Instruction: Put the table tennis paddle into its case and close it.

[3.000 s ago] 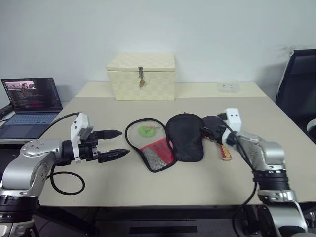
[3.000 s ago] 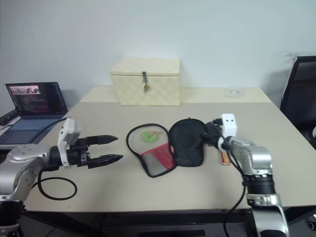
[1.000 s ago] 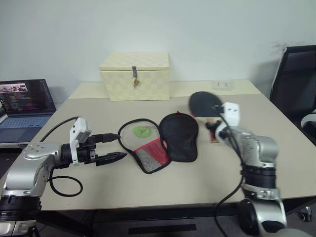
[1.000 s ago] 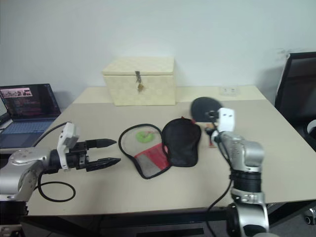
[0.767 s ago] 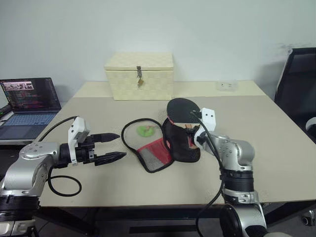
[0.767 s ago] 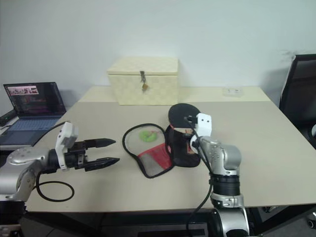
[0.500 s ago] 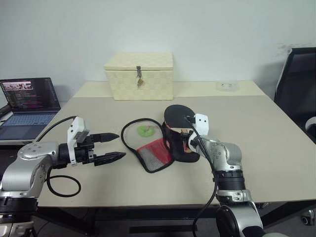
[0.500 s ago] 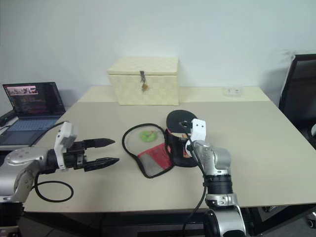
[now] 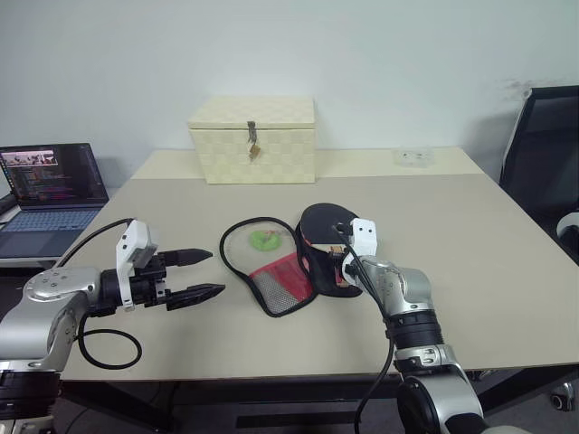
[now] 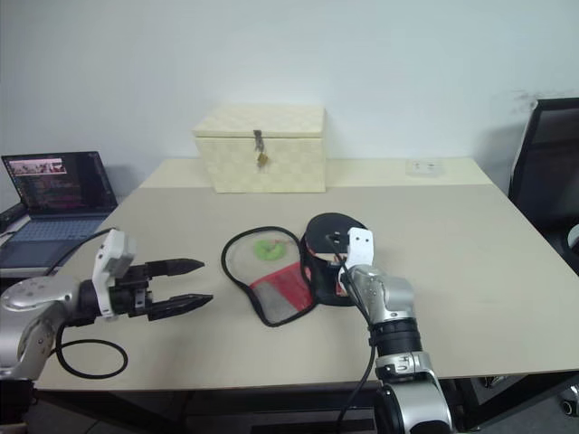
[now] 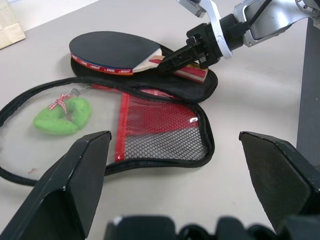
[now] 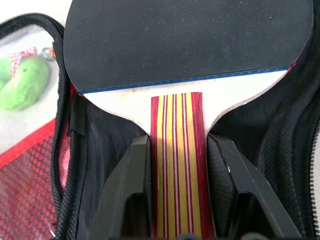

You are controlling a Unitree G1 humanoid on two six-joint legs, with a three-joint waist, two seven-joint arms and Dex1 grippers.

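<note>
1. One hand is working: the right hand is gripping the table tennis paddle by its striped handle over the unzipped case.
2. Left hand is hovering wide open, empty.
3. Green charm is lying inside the case; cream latched box and laptop are sitting behind.

Case lies open at table centre; paddle over its right half, green toy in its left half. Box behind; laptop far left; chair right
</note>
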